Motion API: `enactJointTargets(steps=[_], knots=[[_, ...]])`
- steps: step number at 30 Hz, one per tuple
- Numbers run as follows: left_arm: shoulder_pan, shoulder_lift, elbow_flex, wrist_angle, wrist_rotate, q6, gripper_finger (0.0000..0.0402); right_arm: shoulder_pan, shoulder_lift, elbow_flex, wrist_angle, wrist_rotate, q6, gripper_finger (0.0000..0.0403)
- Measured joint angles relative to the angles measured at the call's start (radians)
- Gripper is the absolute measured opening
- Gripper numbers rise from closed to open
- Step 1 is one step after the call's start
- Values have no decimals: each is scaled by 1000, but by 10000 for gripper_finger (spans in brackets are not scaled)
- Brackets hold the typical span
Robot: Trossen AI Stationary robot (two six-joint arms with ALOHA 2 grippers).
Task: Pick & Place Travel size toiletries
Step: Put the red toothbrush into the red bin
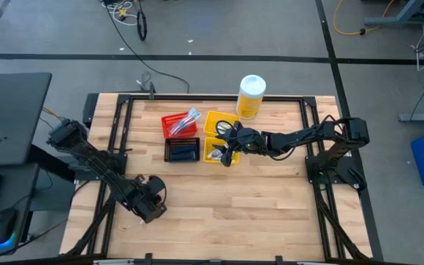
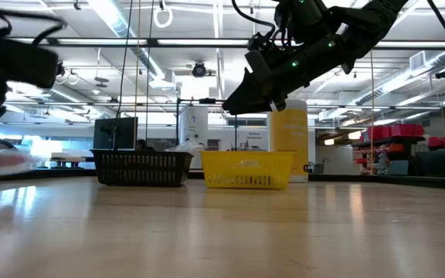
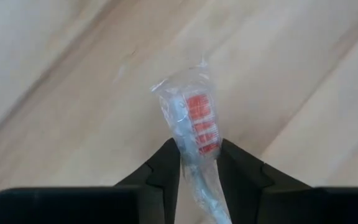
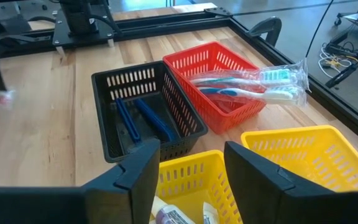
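- Left gripper [image 1: 152,200], seen from above, sits low over the bare near-left part of the wooden table [image 1: 271,206], well apart from the bins; the right gripper [image 1: 229,151] reaches over the front yellow bin [image 1: 213,152], beside the black bin [image 1: 182,149]. A red bin [image 1: 179,124] holding wrapped toothbrushes [image 1: 188,119] lies behind the black one, and a large yellow bottle [image 1: 249,96] stands at the table's far edge.
- Low view: the right gripper [image 2: 246,96] hangs above the yellow bin [image 2: 246,170], clear of its rim; the black bin [image 2: 143,168] stands just beside it.
- Left wrist view: the left gripper's [image 3: 199,163] fingers are closed tight on a toothbrush in clear wrap [image 3: 191,130], red and white bristles pointing away from the jaws, above the wood.
- Right wrist view: the right gripper [image 4: 191,165] is about half open and holds nothing. Below it, small tubes [image 4: 169,216] lie in the front yellow bin [image 4: 185,177]. Dark blue razors [image 4: 145,118] lie in the black bin [image 4: 135,87]; the toothbrushes [image 4: 247,87] rest across the red bin [image 4: 213,62], their wrap overhanging its rim.
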Motion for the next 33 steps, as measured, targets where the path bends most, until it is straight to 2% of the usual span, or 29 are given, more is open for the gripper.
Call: enactJointTargets(steps=[6, 13, 20, 24, 27, 33], knots=[[51, 0, 70, -17, -108, 92, 93, 0, 0, 0, -7, -6, 36, 188], [171, 0, 133, -39, -209, 283, 98, 14, 0, 0, -110, -123, 56, 187], [301, -2, 282, -103, -277, 566, 96, 78, 0, 0, -259, -130, 83, 182], [376, -3, 397, -171, -337, 744, 95, 119, 0, 0, -278, -130, 83, 185], [454, -3, 458, -183, -346, 891, 99, 152, 0, 0, -277, -130, 83, 188], [663, -3, 485, -177, -336, 1143, 101, 213, 0, 0, -277, -130, 137, 189]])
